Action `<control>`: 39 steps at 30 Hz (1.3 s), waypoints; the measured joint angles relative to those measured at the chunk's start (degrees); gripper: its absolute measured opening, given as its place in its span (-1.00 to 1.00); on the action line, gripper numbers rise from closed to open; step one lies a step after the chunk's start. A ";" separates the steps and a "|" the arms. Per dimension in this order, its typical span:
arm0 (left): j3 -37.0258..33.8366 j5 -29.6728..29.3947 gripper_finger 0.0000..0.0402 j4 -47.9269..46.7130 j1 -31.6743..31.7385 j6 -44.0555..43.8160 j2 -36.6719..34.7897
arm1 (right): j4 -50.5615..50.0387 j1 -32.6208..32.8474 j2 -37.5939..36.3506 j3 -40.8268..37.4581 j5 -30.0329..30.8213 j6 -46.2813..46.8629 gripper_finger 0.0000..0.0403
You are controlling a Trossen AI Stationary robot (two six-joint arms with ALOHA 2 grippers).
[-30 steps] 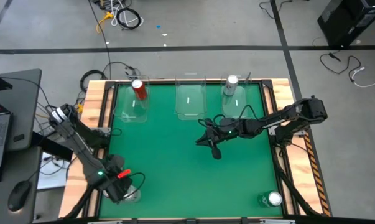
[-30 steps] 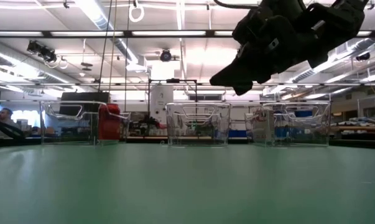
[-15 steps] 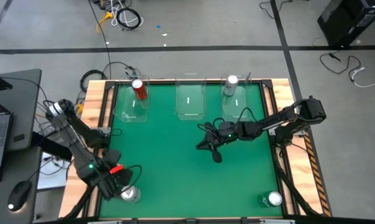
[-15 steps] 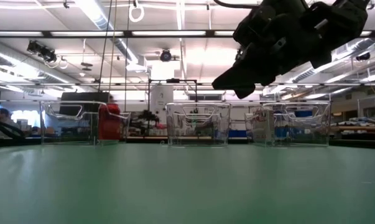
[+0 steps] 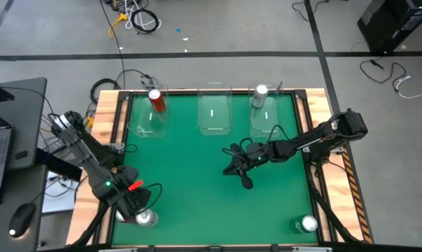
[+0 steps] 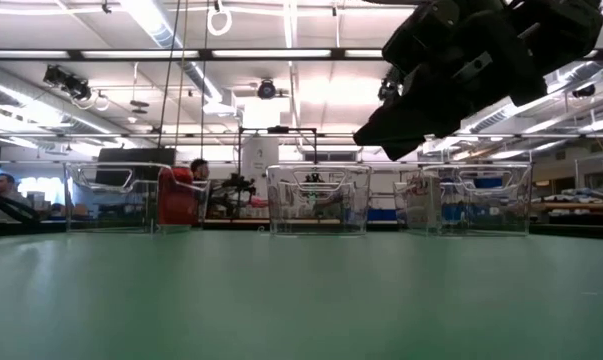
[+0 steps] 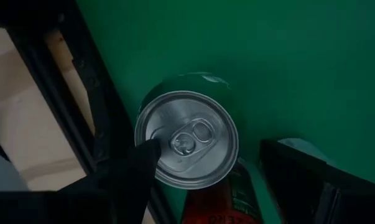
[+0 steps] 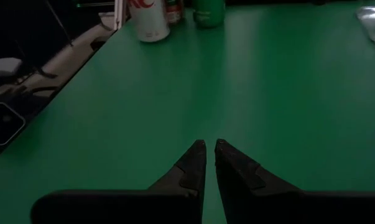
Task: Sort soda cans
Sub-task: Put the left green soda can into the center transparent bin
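A green soda can is standing upright at the near left corner of the green bench, close against its left edge, with a red can touching it on one side. The left claw is hanging right above it, fingers spread to either side of the silver top and not gripping. To do this well, the claw probably needs centring so the fingers clear the rim and the red neighbour before closing low on the body. A red can is sitting in the far left clear bin, a silver can in the far right bin, and another can is waiting near right. The right claw is hovering mid-bench, fingers pressed together, holding nothing.
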 joint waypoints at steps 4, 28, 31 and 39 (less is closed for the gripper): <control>1.20 0.82 0.45 0.77 -0.02 -0.36 0.19 | -0.01 1.04 0.00 0.02 0.00 0.56 -0.77; 2.55 2.38 0.45 -3.40 0.24 -1.28 0.28 | -1.07 2.71 0.00 0.04 0.02 1.05 -0.77; 2.55 2.38 0.45 -3.52 0.24 -1.45 0.28 | -1.38 2.71 0.00 0.04 0.02 1.03 -0.77; 2.55 1.51 0.45 -3.18 0.24 -1.30 0.28 | -1.73 2.76 0.00 0.04 0.02 1.03 -0.77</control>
